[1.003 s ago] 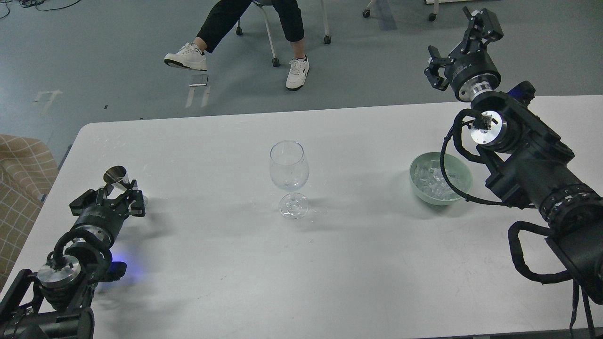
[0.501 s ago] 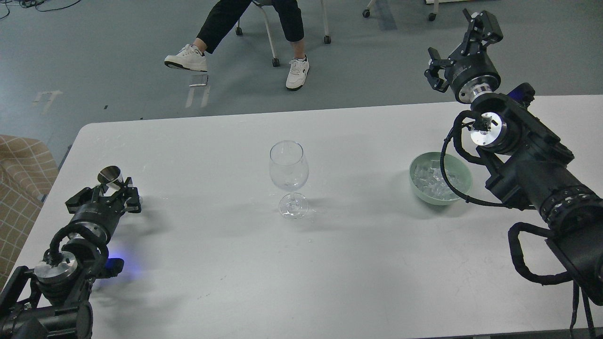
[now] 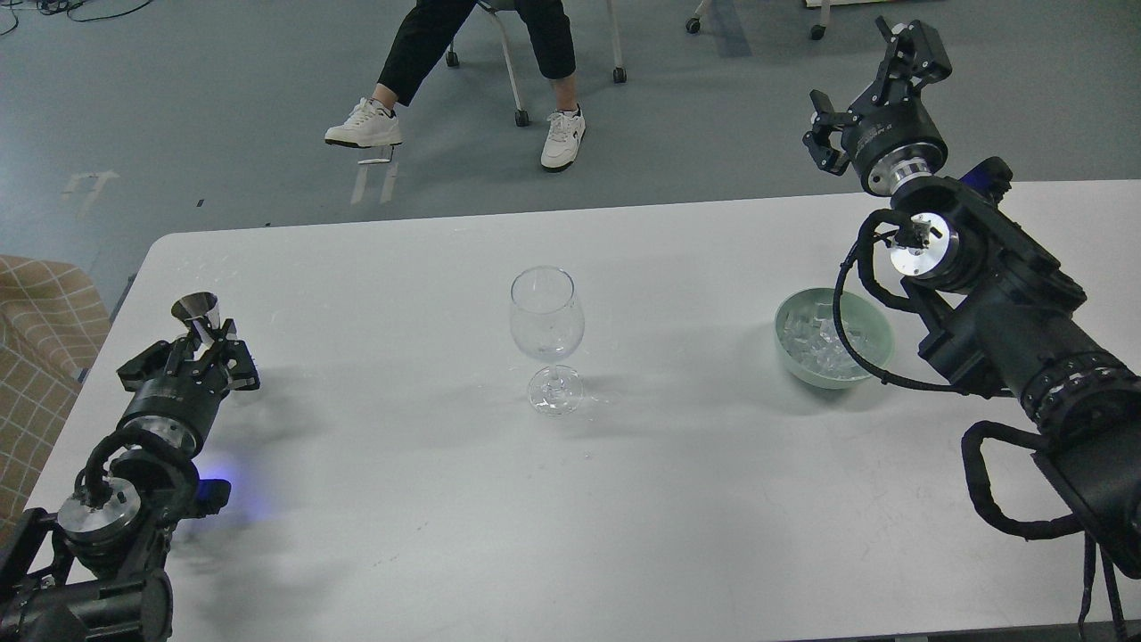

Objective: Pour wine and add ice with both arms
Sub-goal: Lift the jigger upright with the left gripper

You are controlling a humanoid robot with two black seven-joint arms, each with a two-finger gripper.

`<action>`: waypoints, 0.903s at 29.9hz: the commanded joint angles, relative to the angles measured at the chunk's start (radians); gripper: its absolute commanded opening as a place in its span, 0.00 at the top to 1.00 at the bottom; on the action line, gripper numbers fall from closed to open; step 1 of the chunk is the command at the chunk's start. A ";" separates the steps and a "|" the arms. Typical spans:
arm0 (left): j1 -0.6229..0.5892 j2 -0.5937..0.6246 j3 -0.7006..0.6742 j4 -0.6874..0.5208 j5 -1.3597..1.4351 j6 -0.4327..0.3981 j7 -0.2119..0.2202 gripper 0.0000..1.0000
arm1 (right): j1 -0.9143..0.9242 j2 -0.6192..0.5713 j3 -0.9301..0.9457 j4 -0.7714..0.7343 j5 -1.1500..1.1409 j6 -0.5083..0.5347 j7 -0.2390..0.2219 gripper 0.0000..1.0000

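A clear stemmed wine glass (image 3: 547,332) stands upright in the middle of the white table (image 3: 570,499). I cannot make out any wine in it. A pale green bowl (image 3: 793,367) at the right holds many small clear ice cubes (image 3: 816,343). My left gripper (image 3: 203,349) is at the table's left edge, shut on the waist of a small metal measuring cup (image 3: 197,311), which stands about upright, mouth up. My right gripper (image 3: 863,78) is open and empty, raised high beyond the table's far edge, behind the bowl.
My right forearm (image 3: 1007,321) and its looped cable (image 3: 856,348) hang over the bowl's right side. A seated person's legs (image 3: 562,134) and chair wheels are on the floor beyond the table. A tan checked seat (image 3: 40,339) stands left of the table.
My left gripper has drawn back to the left, away from the glass, and the measuring cup has come from tilted to nearly upright. The right arm has barely moved.
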 commanded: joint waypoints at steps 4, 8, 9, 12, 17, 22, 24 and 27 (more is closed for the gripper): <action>0.005 0.009 -0.029 -0.057 -0.001 -0.001 0.043 0.76 | -0.007 -0.003 0.000 0.000 0.000 0.000 0.000 0.00; 0.008 0.015 -0.061 -0.129 -0.001 0.002 0.060 0.80 | -0.007 -0.003 0.000 0.000 0.000 0.000 0.000 0.00; 0.008 0.015 -0.064 -0.143 -0.001 0.005 0.060 0.80 | -0.007 -0.004 0.000 0.000 0.000 0.000 0.000 0.00; 0.010 0.025 -0.070 -0.195 0.000 0.007 0.088 0.80 | -0.007 -0.006 0.002 0.001 0.000 0.000 0.000 0.00; 0.013 0.031 -0.076 -0.275 0.000 0.010 0.120 0.84 | -0.007 -0.017 0.002 0.001 0.000 0.000 0.000 0.00; 0.028 0.043 -0.073 -0.370 0.000 0.050 0.129 0.87 | -0.008 -0.034 0.002 0.001 0.002 0.000 0.000 0.00; 0.028 0.044 -0.072 -0.403 0.002 0.074 0.144 0.88 | -0.013 -0.040 0.003 0.001 0.002 0.000 0.000 0.00; 0.036 0.043 -0.058 -0.472 0.005 0.113 0.163 0.90 | -0.016 -0.050 0.003 0.001 0.003 0.000 0.005 0.00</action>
